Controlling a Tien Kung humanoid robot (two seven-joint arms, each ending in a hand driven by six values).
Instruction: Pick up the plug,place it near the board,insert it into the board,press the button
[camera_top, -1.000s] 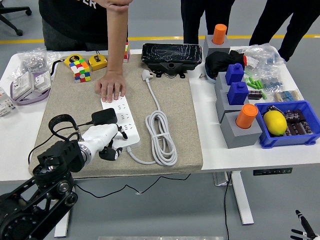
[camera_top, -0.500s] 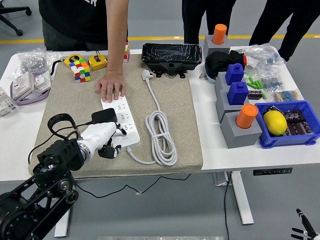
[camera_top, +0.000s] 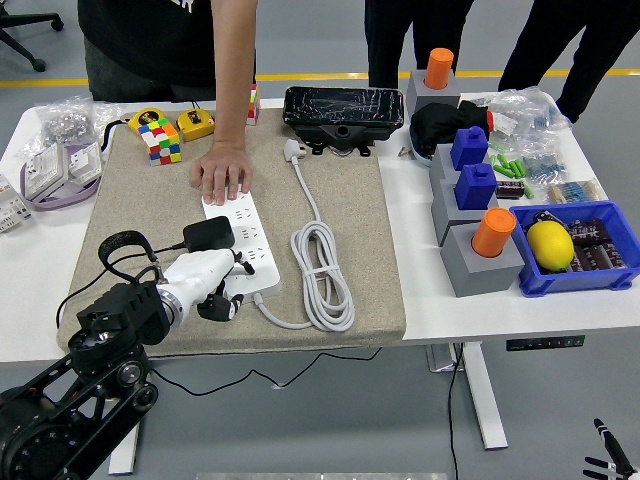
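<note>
The black plug (camera_top: 209, 234) sits in the white power strip (camera_top: 243, 252), so insertion looks done; the button is left. The left hand (camera_top: 205, 280) hangs at the strip's near end, fingers curled, holding nothing. A person's hand (camera_top: 222, 176) pins the strip's far end. Against the earlier frame, little differs.

- Plug (camera_top: 209, 233): black, blocky, sitting on the near half of the board, slightly tilted.
- Board (camera_top: 241, 247): white power strip lying flat lengthwise on the beige mat; its white cable leaves the near end and coils just to its right.
</note>
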